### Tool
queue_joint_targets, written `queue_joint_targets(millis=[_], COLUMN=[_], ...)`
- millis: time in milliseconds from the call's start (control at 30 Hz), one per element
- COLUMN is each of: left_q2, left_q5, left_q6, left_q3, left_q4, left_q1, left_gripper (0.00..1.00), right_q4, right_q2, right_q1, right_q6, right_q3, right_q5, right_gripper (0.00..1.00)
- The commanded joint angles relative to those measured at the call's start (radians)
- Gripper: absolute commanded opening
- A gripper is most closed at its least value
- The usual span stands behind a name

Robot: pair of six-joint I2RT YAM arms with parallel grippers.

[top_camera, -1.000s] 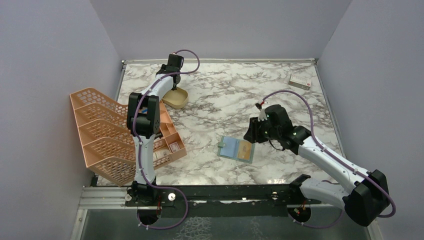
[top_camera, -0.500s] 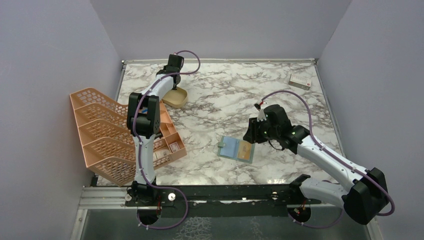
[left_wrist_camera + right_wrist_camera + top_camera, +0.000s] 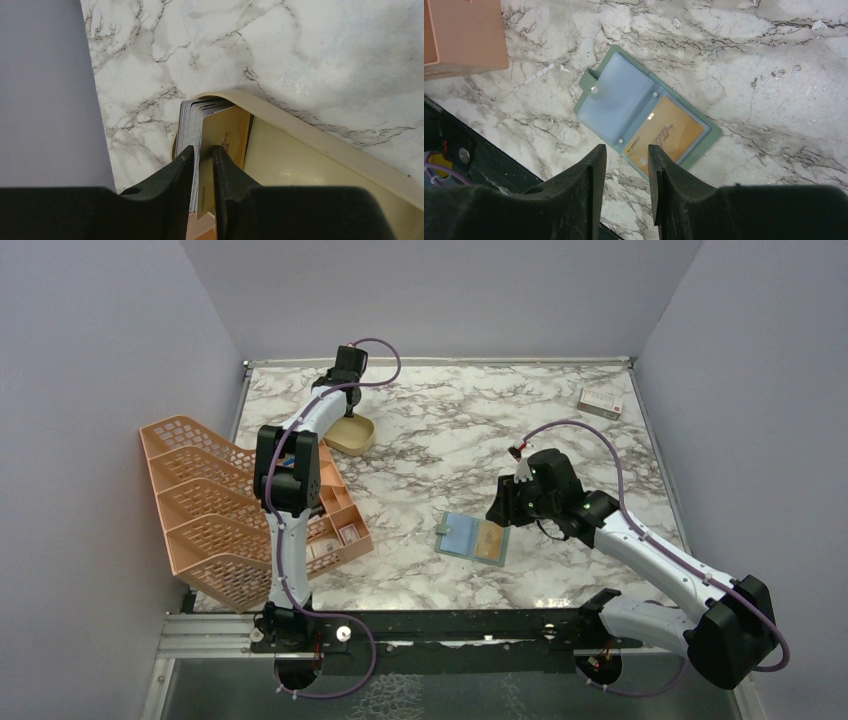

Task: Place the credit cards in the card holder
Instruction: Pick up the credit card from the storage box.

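The left gripper (image 3: 202, 150) is down in the gold tin (image 3: 310, 135), which sits near the table's far left corner. Its jaws are closing on the near end of the credit cards (image 3: 192, 117), which stand on edge in a stack against the tin's wall. To do this pick well, the pinch should take one card only (how many sit between the fingers I cannot tell). A straight upward lift, slow enough for any neighbours to drop away, seems wise, and the tin should not be dragged along. The card holder (image 3: 611, 102) lies open and flat toward the middle of the table's near edge. Its pale blue side shows no card, and one tan card (image 3: 664, 137) is already tucked in the other. The right gripper (image 3: 624, 150) hovers just above it, jaws partly apart and holding nothing.
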Motion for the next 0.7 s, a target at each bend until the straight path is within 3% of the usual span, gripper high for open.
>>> queue_joint_targets(millis=[0,167,333,667], left_q2=[-0.026,-0.031,-0.041,-0.106], left_q5=[-0.024,-0.020,-0.005,0.127], left_q6=[0.014,0.014,0.006,-0.094], left_q3=[0.032,0.035,0.034,0.046], left_q4=[-0.016,-0.027,-0.046,-0.127], left_q1=[0.007,0.005,0.000,-0.020], left_gripper=[0.20,0.13,0.00,0.00], right_q4=[0.033,0.038,0.038,0.050], right_q2=[-0.007,-0.008,-0.010,-0.035], right_q1=[0.004,0.004,0.004,0.004], right_q6=[0.002,0.004,0.011,0.041], right_q3=[0.002,-0.003,-0.008,-0.028], right_q5=[-0.015,-0.020,-0.026,-0.038], right_gripper=[0.36,0.36,0.36,0.36])
